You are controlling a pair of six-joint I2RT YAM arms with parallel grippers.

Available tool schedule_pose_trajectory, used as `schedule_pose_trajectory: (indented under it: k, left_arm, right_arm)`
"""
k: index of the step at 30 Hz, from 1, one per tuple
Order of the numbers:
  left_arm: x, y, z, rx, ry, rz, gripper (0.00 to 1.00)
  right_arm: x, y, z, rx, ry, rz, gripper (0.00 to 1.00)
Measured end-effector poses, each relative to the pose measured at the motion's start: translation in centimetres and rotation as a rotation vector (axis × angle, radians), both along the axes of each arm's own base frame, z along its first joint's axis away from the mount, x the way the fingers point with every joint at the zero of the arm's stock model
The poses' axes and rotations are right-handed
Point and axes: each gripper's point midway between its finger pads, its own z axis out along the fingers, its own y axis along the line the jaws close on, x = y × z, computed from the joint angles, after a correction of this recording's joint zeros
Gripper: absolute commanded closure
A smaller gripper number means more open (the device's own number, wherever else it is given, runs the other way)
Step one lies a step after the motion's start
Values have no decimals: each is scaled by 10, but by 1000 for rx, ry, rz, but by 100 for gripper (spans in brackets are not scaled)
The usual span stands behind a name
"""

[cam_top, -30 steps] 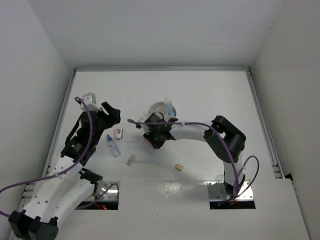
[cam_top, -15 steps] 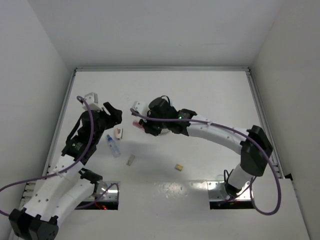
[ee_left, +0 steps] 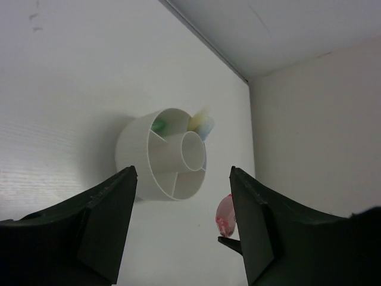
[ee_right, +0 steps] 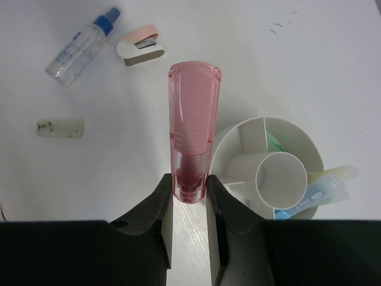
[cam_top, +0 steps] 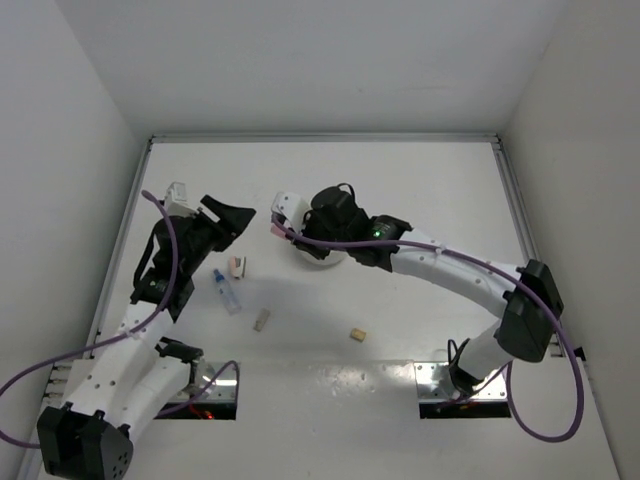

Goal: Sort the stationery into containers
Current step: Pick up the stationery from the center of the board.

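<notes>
Now the right claw (ee_right: 189, 179) grips the pink marker (ee_right: 193, 113) by its base, length pointing straight ahead, just beside the white bowl (ee_right: 238, 146) — the left claw (ee_left: 181, 179) gapes empty, farther off.

A matt white tabletop (cam_top: 400, 190) is boxed in by plain white panels: a left wall (cam_top: 55, 150), a far wall (cam_top: 300, 60) and a right wall (cam_top: 590, 140). A thin metal rail (cam_top: 320, 137) runs along the far edge, with similar strips down the left and right edges. Along the near edge lies a glossier white strip (cam_top: 330, 375) with a mottled sheen, while elsewhere the light is even and soft, leaving only pale grey shadows. A few faint dark scuffs (ee_right: 280, 27) mark the surface in the right wrist view.
</notes>
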Motion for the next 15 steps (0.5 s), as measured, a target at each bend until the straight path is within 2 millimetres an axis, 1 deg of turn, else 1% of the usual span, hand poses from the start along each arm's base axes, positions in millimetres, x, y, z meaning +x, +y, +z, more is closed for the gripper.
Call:
schedule_pose_trajectory:
  k: [4,7,10,12,15]
  left_arm:
    - [-2,-10,-12,-144,47,-24,31]
    - [-8,-19,-24,-242,89,-52,34]
    - [-13,-25,-33,-309,126,-77,34]
    - [-14,-28,-32,-335,129,-87,34]
    - [-15,-29,-21,-359,98,-100,34]
  right_arm:
    - [3,-1,4,41,-11,-16,97]
    - [4,-2,9,63,-11,-31,97]
    - [9,-1,12,88,-11,-44,98]
    - [9,0,12,93,-5,-44,98]
    - [11,2,7,89,10,-40,98]
